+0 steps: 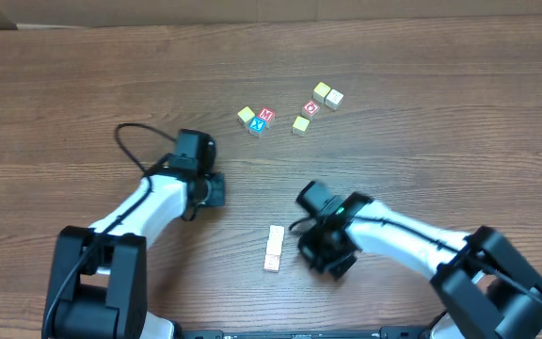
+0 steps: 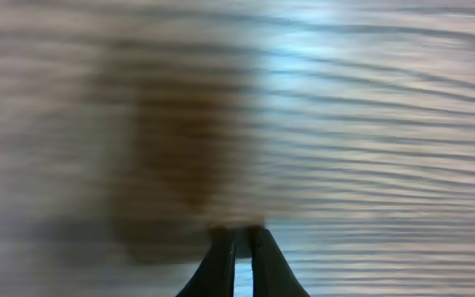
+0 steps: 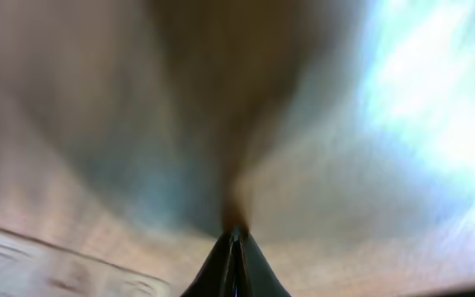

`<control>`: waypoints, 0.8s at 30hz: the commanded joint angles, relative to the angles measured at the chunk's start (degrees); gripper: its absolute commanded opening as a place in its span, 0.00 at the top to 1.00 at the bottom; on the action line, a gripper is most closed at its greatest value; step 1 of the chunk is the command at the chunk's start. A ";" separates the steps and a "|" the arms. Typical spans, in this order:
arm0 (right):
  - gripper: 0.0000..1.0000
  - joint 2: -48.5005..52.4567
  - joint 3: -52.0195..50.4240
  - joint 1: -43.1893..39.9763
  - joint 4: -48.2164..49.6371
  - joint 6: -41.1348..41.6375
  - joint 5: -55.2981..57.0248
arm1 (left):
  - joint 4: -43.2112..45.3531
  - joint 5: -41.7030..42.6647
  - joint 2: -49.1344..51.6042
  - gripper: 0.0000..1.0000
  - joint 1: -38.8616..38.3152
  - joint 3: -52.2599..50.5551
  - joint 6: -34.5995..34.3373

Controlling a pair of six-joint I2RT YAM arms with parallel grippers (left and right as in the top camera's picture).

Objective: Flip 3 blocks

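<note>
Three pale tan and pinkish blocks (image 1: 273,248) lie in a short row end to end near the table's front middle, with no letters showing from overhead. My right gripper (image 1: 326,256) is low over the table just right of that row, apart from it and shut on nothing. My left gripper (image 1: 217,190) sits further left and a little behind the row, also shut and empty. In the left wrist view the left gripper (image 2: 243,234) has its fingertips almost touching above blurred wood. The right gripper (image 3: 235,232) looks pressed shut close to the tabletop; its wrist view shows the pale blocks at the lower left.
A loose group of cubes lies at the back: a yellow one (image 1: 246,115), a red "M" (image 1: 266,116), a blue "X" (image 1: 257,126), another yellow (image 1: 300,124), a red "O" (image 1: 311,107), and a yellow and white pair (image 1: 327,94). A black cable (image 1: 130,141) loops behind the left arm.
</note>
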 commanded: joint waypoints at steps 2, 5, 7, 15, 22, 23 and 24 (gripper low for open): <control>0.96 1.31 -1.44 -12.13 0.17 -10.95 6.80 | -6.25 -1.73 4.24 0.96 5.77 -3.85 -4.92; 0.96 1.31 -1.11 -19.89 0.83 -21.51 6.12 | -9.31 2.01 4.22 0.96 7.74 -2.91 -3.91; 0.92 1.31 -0.15 -24.52 0.55 -30.05 4.76 | -11.47 3.61 3.93 0.96 8.20 -1.46 -2.34; 0.65 1.31 13.73 -35.63 -11.43 -44.24 2.12 | -21.11 3.58 -8.07 0.91 7.26 8.00 0.57; 0.29 0.44 35.19 -35.78 -25.55 -50.84 9.49 | -27.82 3.61 -27.28 0.73 5.64 17.11 5.29; 0.14 -0.02 38.14 -35.74 -27.12 -51.80 10.27 | -28.83 3.67 -29.73 0.70 5.53 18.12 5.62; 0.08 -0.61 41.05 -35.71 -28.76 -52.74 11.04 | -30.32 3.80 -32.44 0.68 5.33 19.23 5.79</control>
